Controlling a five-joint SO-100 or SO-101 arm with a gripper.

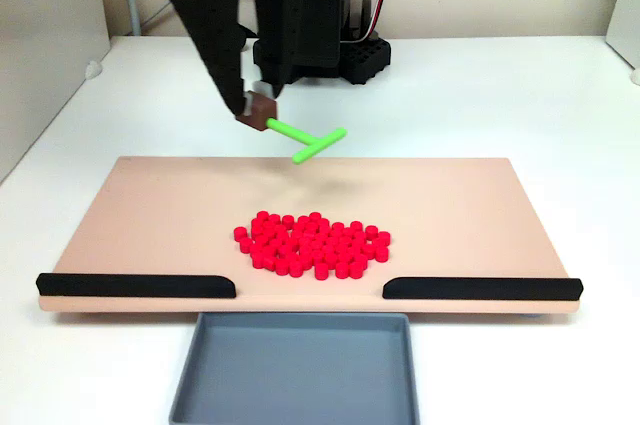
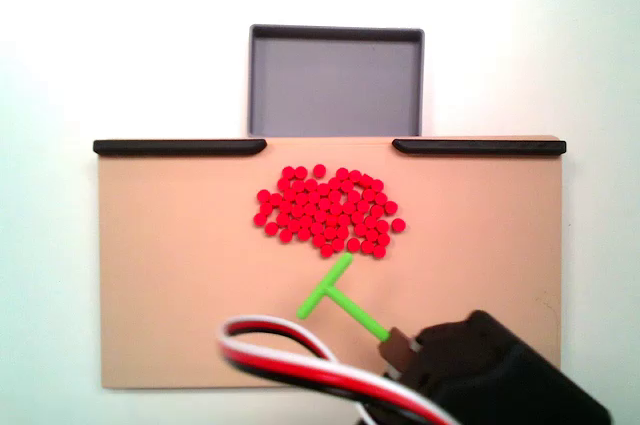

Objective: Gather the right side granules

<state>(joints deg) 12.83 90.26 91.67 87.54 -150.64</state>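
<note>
One gripper point(image 1: 256, 105) holds the green pusher point(image 1: 310, 141) above the granules point(image 1: 312, 243).

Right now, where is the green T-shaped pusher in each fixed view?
A fixed view: the green T-shaped pusher hangs upper centre, beyond the granules.
Another fixed view: pusher lower centre, crossbar toward the granules.
Shared landmark: the grey tray past the board's gap.

The black arm leans forward, its claw point(image 1: 258, 105) clamped, raised above the surface.
</note>
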